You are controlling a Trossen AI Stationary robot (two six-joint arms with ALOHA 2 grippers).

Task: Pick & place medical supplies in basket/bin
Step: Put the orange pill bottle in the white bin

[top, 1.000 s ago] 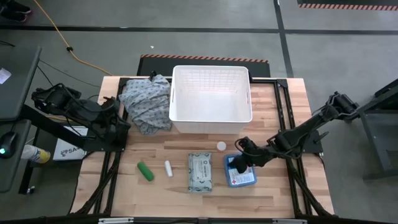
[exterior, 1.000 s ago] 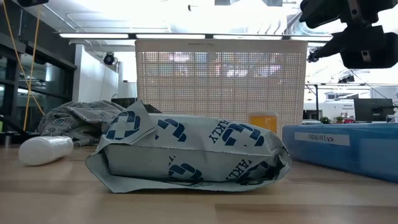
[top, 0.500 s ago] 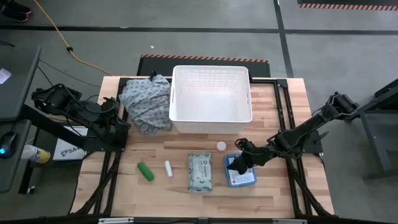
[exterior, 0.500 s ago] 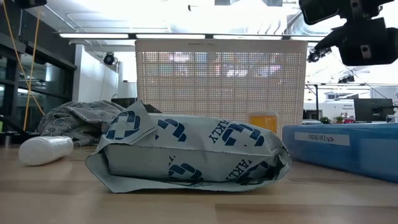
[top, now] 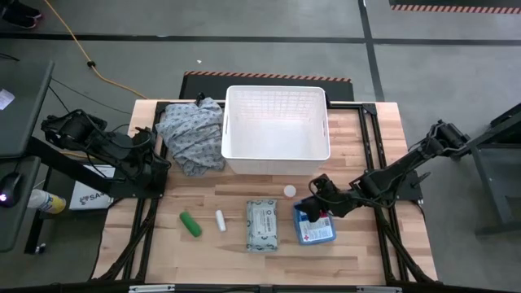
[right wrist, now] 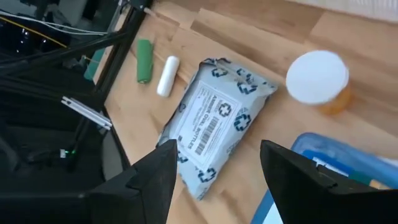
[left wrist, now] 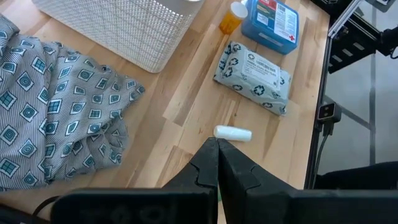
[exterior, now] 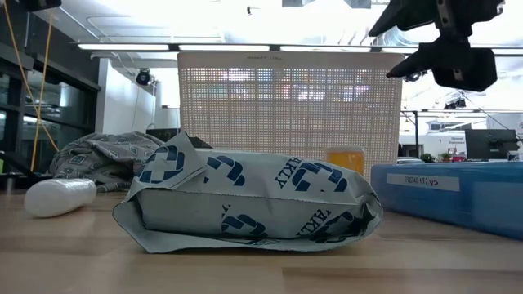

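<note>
Blue box (top: 316, 230), green tube (top: 190, 224), grid-patterned white basket (top: 276, 153).

basket (top: 277, 122) empty | green tube (top: 190, 224), white tube (top: 220, 220), wipes pack (top: 262, 225), bottle (top: 290, 192), blue box (top: 317, 231) on table

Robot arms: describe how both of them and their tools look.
Both arms are dark, nearly black, built of jointed segments. The right tool has two broad, flat, matte black fingers with angular edges. The left tool has the same broad, angular black fingers. No markings are readable.

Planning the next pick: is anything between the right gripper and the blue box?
Nothing visible. The right gripper, open, hangs well above the blue box; the orange bottle stands off to the side.
</note>
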